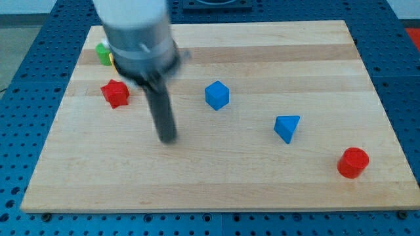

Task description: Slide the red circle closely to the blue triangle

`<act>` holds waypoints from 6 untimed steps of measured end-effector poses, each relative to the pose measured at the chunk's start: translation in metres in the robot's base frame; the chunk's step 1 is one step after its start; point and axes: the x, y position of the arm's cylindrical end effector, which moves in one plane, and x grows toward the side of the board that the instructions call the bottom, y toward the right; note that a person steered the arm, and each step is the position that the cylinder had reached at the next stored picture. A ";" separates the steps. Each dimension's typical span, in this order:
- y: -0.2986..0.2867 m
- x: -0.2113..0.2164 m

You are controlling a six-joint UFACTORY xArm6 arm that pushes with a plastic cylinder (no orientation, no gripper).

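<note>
Wooden board [216,177] on blue perforated bench; no jaws fitted, plain rod only; my tip [168,138] down on bare wood at view's left-centre, touching no block; red circle [353,162] near view's bottom right, well apart from tip; blue triangle [287,128] up-left of it, clear gap between; blue cube [216,95] centre; red star-like block [115,93] left; green block [103,53] top left, partly hidden.

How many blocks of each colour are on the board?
Red: 2, the red circle and a red block
Blue: 2, the blue triangle and a blue cube
Green: 1, a green block
Yellow: 1, a yellow block, partly hidden
Total: 6
</note>
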 end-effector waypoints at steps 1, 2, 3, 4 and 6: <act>0.138 0.067; 0.213 0.073; 0.280 0.054; 0.318 0.045; 0.120 0.006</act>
